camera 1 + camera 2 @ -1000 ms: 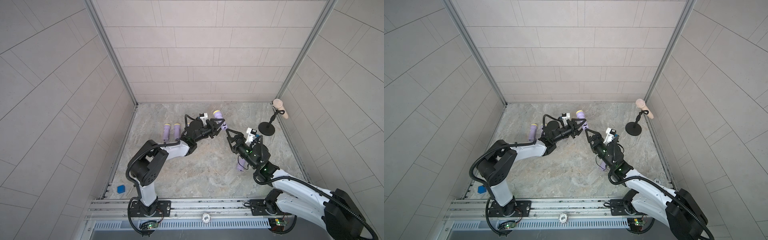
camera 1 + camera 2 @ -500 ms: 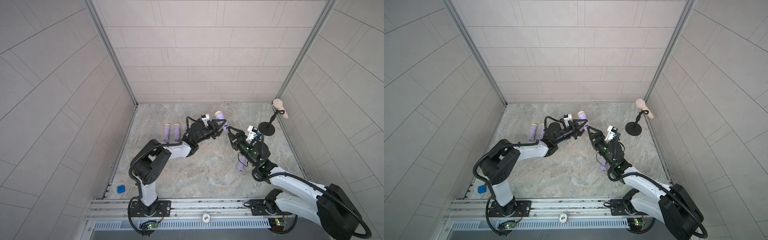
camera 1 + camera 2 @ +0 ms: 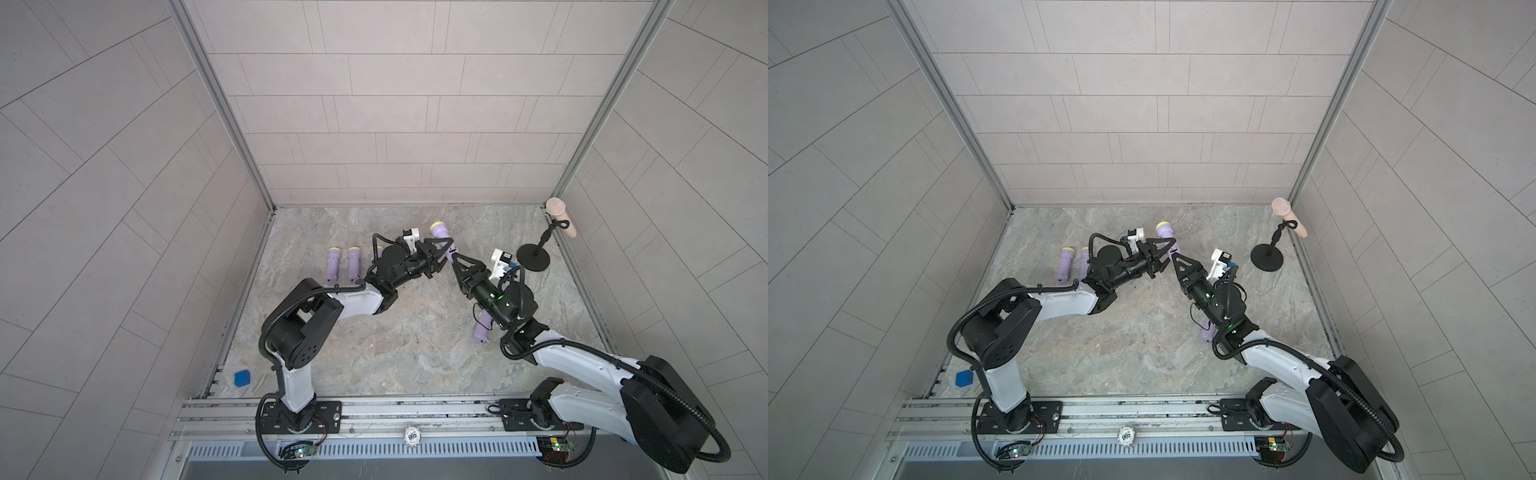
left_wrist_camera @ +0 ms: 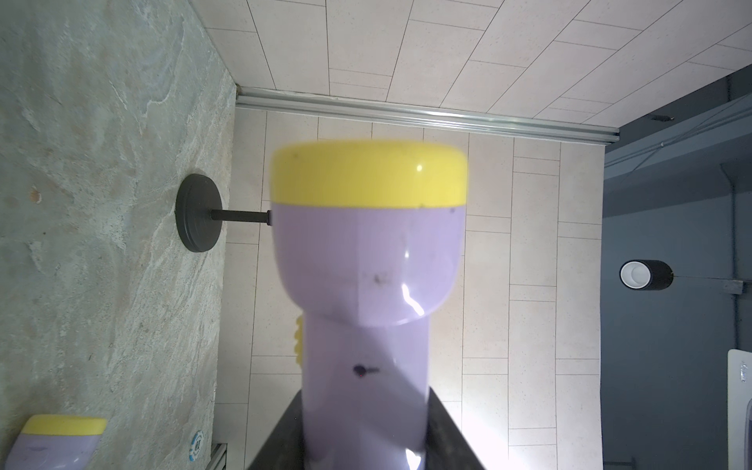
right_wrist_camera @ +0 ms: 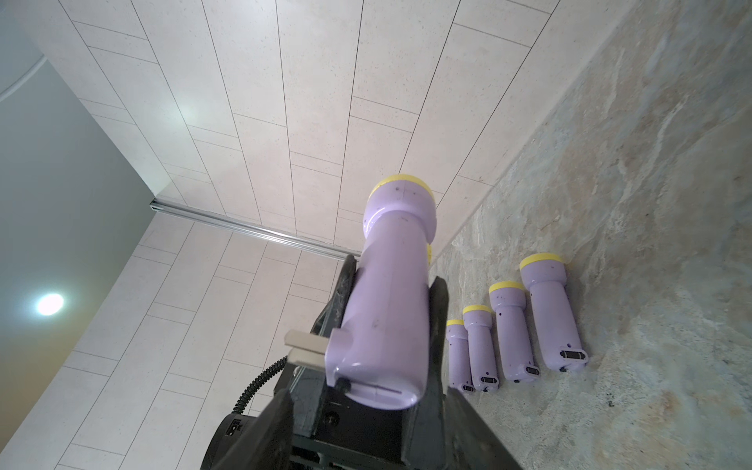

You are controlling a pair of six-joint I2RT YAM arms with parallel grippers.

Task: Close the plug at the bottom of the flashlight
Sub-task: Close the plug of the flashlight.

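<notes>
The left gripper [image 3: 442, 253] pinched the flashlight [image 5: 390, 293]; the half-spread right gripper [image 3: 455, 259] needed to push the plug [image 5: 305, 350] squarely flush.

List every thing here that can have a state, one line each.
Lilac plastic flashlight with yellow head: held up off the marbled table.
Beige plug prongs: folded out at its bottom, not closed.
Left hand: shut on the flashlight.
Right hand: open, at the flashlight's bottom end.
Row of four lilac flashlights: lying on the table.
Fifth lilac flashlight: lying on the table, partly hidden.
Beige cylinder on black round stand: tilted.
</notes>
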